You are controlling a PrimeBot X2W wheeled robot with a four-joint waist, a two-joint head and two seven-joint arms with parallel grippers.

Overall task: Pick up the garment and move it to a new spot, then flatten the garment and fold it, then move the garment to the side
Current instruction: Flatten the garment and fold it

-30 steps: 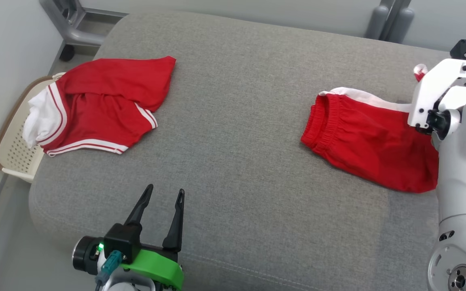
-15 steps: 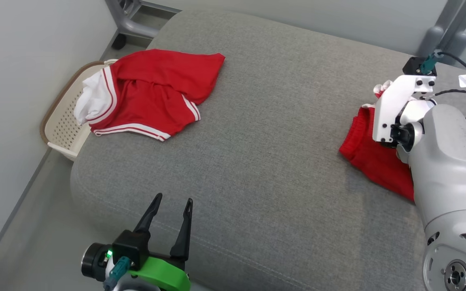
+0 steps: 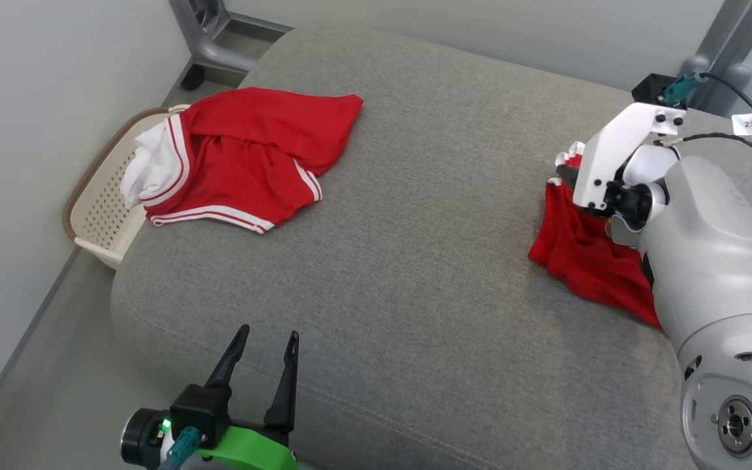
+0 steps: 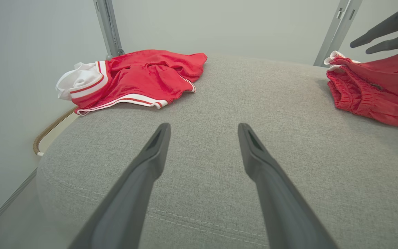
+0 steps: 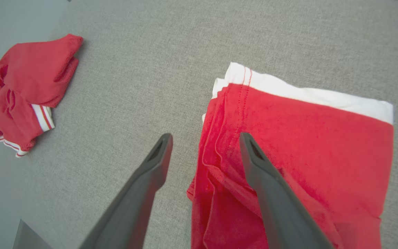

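Right hand (image 5: 205, 136): fingers spread, gripping nothing, poised above the edge of the red shorts (image 5: 306, 138).
Left hand (image 3: 267, 331): fingers apart, empty, over the near edge of the grey cushion (image 3: 415, 261).
Red shorts: cushion's right side.
Red jersey (image 3: 245, 156): far left.

Looks like a robot lab or test room rather than a home. Shows plain pale walls (image 3: 36, 98) from 9 to 12 o'clock and a grey floor (image 3: 30, 365) at 8 o'clock. Has a grey metal frame (image 3: 213, 36) on a castor (image 3: 190, 79) at 11 o'clock, and grey posts (image 3: 719, 49) at 1 o'clock. Centres on a grey cushion (image 3: 415, 261), with a striped garment (image 3: 245, 150) at 10 o'clock and shorts (image 3: 578, 254) at 3 o'clock, well apart. Keeps a perforated cream basket (image 3: 98, 215) on the floor at 9 o'clock, beside the cushion. Bears a paper tag (image 3: 749, 122) on a black cable (image 3: 709, 135) at 2 o'clock.
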